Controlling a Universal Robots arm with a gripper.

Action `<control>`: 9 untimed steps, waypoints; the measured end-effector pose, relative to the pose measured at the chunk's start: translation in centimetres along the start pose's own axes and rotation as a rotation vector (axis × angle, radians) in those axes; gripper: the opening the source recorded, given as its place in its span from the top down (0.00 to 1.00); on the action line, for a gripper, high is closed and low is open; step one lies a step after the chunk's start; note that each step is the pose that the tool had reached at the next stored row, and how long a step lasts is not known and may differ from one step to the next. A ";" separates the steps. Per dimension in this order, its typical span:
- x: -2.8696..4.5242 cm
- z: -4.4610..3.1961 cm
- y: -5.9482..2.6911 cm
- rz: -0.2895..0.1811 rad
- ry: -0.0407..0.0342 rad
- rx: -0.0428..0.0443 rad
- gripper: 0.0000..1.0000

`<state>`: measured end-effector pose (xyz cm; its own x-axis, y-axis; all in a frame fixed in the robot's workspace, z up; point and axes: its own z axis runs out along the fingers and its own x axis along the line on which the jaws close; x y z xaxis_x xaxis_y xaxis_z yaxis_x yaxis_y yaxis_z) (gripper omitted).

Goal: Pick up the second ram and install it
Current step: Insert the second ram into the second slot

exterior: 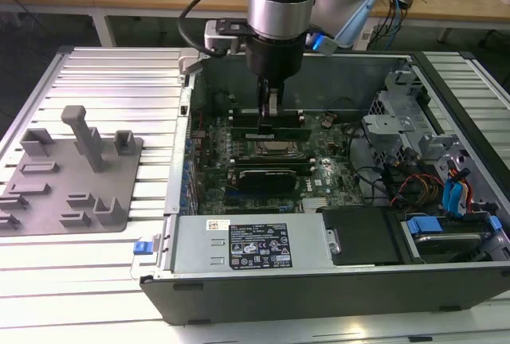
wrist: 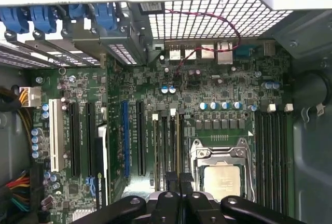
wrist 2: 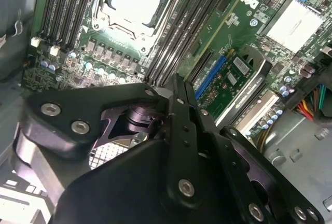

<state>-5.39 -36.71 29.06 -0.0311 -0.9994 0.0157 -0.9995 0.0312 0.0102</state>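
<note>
Evidently the end effector [exterior: 271,109] is down inside the open computer case [exterior: 319,296]. Its fingers are clenched to a thin gap and look to be pinching the second ram [exterior: 296,132] mid-length along its top edge. In the exterior view the stick is held on edge above the slot bank just at 6 o'clock from the processor [exterior: 271,150]; it is not yet seated. I judge the stick light and stiff but fragile, best held by the bare board edge at centre, away from the chips, so it cannot rock. Room is tight: the case wall lies at 9 o'clock, and the drive cage [exterior: 398,129] and cables at 3 o'clock. The grey tray [exterior: 72,177] rests on the bench [exterior: 111,81] at 9 o'clock, well apart.
</note>
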 end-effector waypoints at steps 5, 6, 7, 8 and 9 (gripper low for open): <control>-0.22 0.81 0.56 0.000 -0.0001 0.0022 0.91; -0.33 1.11 0.56 0.000 0.0000 0.0022 0.91; -0.51 1.70 0.52 0.000 0.0000 0.0023 0.91; -0.55 2.01 0.37 0.000 -0.0001 0.0023 0.91; -0.56 2.16 0.17 0.000 0.0000 0.0023 0.91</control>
<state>-5.57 -36.18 26.89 -0.0310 -0.9994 0.0157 -0.9995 0.0312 0.0079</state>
